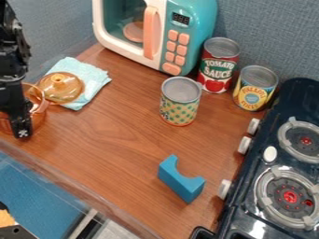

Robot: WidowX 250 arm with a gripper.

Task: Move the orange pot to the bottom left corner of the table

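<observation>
Wood-grained tabletop [124, 140] runs beneath a gray-blue wall [268, 28], where a black gripper [22, 133] hangs at the left edge of view, in front of the translucent orange pot [38, 117]. Whether the gripper stands wide or narrow, or has hold of the pot, cannot be told from this angle. The pot, at the tabletop's far left, is partly masked by the gripper and cropped by the frame. Beside it, an amber lid [60, 88] rests on a pale blue cloth [95, 80], hiding part of the fabric. A toy microwave [202, 18] is cut off at the top; its handle partly covers a round pinkish shape inside. Three cans [179, 105] stand nearby, beyond a notched blue block's [179, 181] far side. The stove [287, 105] runs out of view at right, and a dark object [12, 231] at lower left is too cropped to identify.
</observation>
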